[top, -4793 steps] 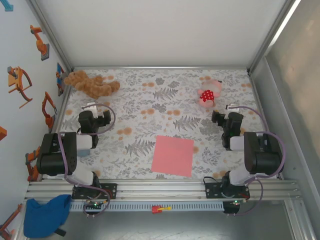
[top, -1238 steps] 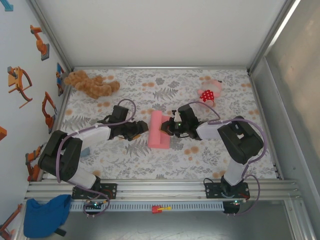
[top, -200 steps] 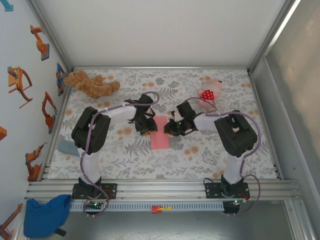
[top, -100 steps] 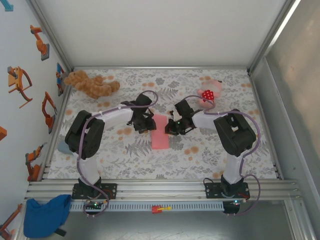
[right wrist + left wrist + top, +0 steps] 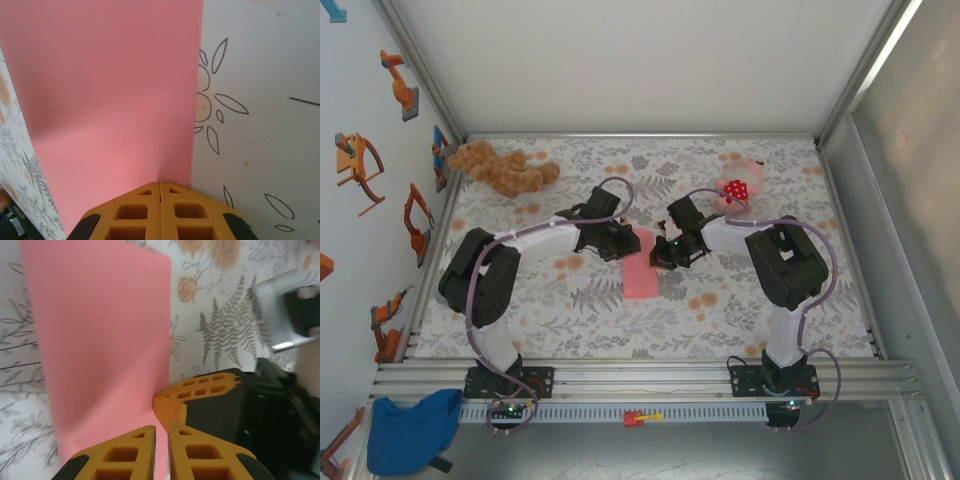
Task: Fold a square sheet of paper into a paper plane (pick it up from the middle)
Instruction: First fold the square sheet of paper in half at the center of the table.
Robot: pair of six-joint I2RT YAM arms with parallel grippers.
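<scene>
Right fingers are shut on the folded sheet of paper (image 5: pixel 642 278) (left fingers closing).

Robot laboratory test cell. Aluminium rails (image 5: pixel 650 380) at 6 o'clock and white panels (image 5: pixel 640 60) at 12 o'clock enclose a floral-covered table (image 5: pixel 620 325).

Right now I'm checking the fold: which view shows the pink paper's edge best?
Right wrist: the paper is close, its doubled edge sharp. Left wrist shows it blurrier, angled; top external shows it small.
</scene>
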